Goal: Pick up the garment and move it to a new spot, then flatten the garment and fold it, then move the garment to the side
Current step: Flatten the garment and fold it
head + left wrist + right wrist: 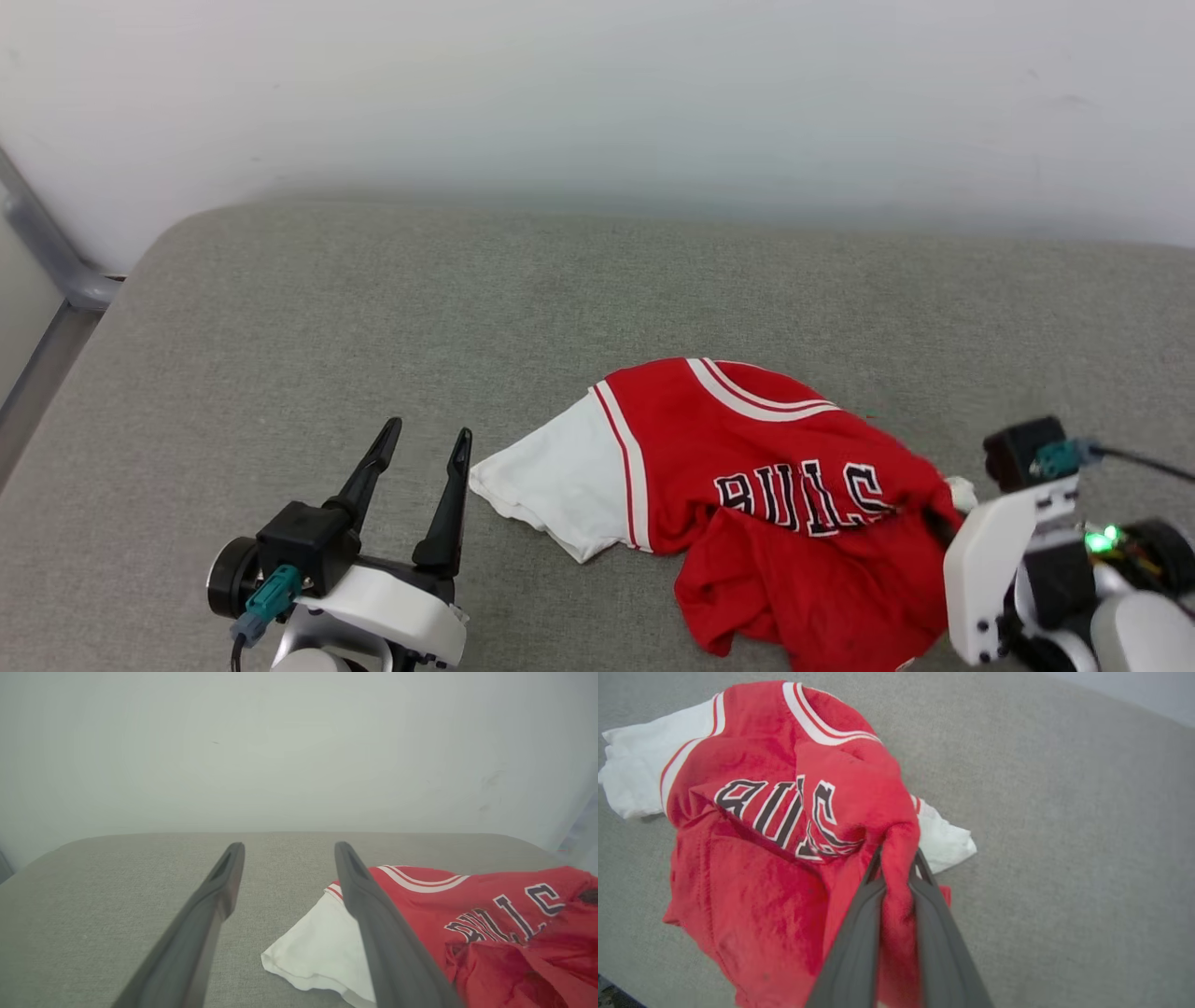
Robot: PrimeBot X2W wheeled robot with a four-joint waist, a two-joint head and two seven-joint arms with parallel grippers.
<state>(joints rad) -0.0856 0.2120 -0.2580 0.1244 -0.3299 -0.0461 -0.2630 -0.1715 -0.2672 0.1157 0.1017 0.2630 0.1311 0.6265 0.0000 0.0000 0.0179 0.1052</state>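
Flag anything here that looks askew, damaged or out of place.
The garment lies crumpled on the grey cushion: its lower part is bunched below the lettering, and the right gripper is shut on a fold of its red cloth. No tear or spill shows.

Head view: garment (pixel 775 467) runs off the picture's bottom, so its hem and the surface's (pixel 280 308) front edge are cut off. The right gripper (pixel 896 858) has its fingertips buried in a bunched red fold (how deep, can't tell). In the head view its fingers sit hidden behind its own white housing (pixel 990 579). Right wrist view: the last letters of the lettering (pixel 784 812) are lost in creases. Left wrist view: a left gripper finger (pixel 373 914) covers part of the white sleeve (pixel 317 952).
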